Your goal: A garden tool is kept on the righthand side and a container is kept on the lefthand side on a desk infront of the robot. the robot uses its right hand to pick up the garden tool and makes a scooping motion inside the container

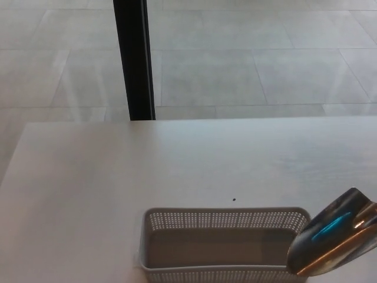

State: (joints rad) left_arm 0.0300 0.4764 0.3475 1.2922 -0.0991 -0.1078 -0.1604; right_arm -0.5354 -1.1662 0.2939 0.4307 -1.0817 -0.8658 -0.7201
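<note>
A shiny metal garden trowel (333,239) comes in from the right edge, its blade tilted down over the right end of the container. The container is a light grey perforated plastic basket (224,221) at the near edge of the white desk (118,171); its inside looks bare. The trowel's handle runs out of the picture on the right, so whatever holds it is hidden. Neither hand shows in the head view.
A black vertical post (134,59) stands beyond the desk's far edge, in front of a tiled floor (247,59). A tiny dark speck (234,199) lies on the desk just behind the basket.
</note>
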